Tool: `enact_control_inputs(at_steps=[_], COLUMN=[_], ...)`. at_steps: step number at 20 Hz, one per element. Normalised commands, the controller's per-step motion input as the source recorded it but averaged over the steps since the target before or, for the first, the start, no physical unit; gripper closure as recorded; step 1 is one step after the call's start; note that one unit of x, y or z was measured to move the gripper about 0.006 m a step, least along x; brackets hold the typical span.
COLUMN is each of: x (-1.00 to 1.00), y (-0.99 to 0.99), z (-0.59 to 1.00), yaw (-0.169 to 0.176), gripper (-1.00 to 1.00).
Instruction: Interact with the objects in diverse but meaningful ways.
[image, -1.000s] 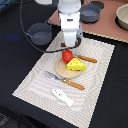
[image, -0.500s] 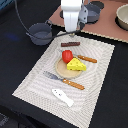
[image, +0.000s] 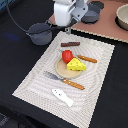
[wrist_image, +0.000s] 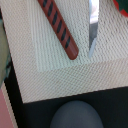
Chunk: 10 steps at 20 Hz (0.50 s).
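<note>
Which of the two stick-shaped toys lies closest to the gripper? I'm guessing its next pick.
The dark brown sausage stick, lying on the mat beyond the plate. The orange-handled knife lies farther from the gripper, beside the yellow cheese wedge.

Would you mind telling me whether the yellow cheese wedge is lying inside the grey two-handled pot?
No, the yellow cheese wedge lies on the round plate beside the red tomato, well apart from the grey two-handled pot.
</note>
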Motion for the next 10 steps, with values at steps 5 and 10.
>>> enact_control_inputs(at_steps=[5, 10], x=[0.35, 0.25], y=[-0.39, -0.22], z=[0.03, -0.02], yaw=[-0.122, -0.12], gripper=[-1.0, -1.0])
